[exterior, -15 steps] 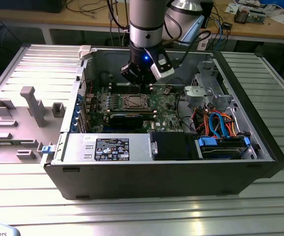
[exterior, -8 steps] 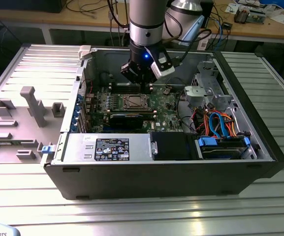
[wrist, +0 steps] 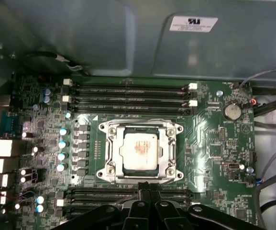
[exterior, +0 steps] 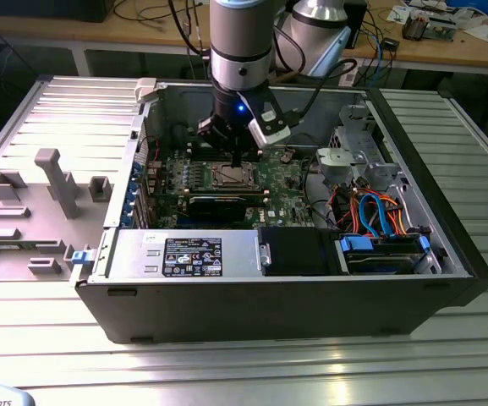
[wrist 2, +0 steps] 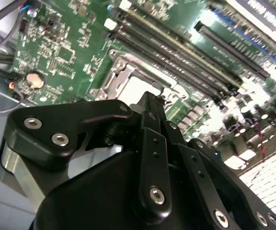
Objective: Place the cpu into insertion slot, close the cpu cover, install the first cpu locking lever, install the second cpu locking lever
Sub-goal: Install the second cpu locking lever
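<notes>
I see the open computer case [exterior: 311, 288] on the desk [exterior: 227, 372], my arm reaching inside. The end effector [wrist: 149, 194] hovers at the insertion slot [wrist: 110, 165], fingers pressed together, empty. The cpu [wrist: 138, 152] sits seated under the cpu cover [wrist: 169, 158].

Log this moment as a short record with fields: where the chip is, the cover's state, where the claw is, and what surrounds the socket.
chip: cpu lies flat in the insertion slot, silver top showing
cover: cpu cover lies down around the chip, which shows through its window
claw: claw hangs over the socket's edge, beside the memory slots
claw contents: nothing seen held
board: green circuit board inside the open computer case
levers: cannot tell whether locked
</notes>
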Robot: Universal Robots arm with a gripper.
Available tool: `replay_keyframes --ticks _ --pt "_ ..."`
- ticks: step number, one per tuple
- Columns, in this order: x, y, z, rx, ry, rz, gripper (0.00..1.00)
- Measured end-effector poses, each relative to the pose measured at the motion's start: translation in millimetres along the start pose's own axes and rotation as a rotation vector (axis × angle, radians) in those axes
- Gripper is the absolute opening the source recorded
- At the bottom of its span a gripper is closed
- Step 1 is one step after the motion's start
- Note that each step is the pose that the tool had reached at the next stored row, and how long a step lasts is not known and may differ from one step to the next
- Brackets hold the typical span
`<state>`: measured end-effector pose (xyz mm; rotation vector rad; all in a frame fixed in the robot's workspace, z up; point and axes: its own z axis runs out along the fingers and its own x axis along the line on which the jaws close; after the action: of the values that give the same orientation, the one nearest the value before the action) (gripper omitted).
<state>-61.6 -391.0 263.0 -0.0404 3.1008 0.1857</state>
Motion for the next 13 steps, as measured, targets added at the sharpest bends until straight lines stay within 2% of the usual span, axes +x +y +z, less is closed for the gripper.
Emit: replay_keyframes --ticks 13 --pt "0.0 -0.5 0.0 0.0 0.0001 0.0 0.11"
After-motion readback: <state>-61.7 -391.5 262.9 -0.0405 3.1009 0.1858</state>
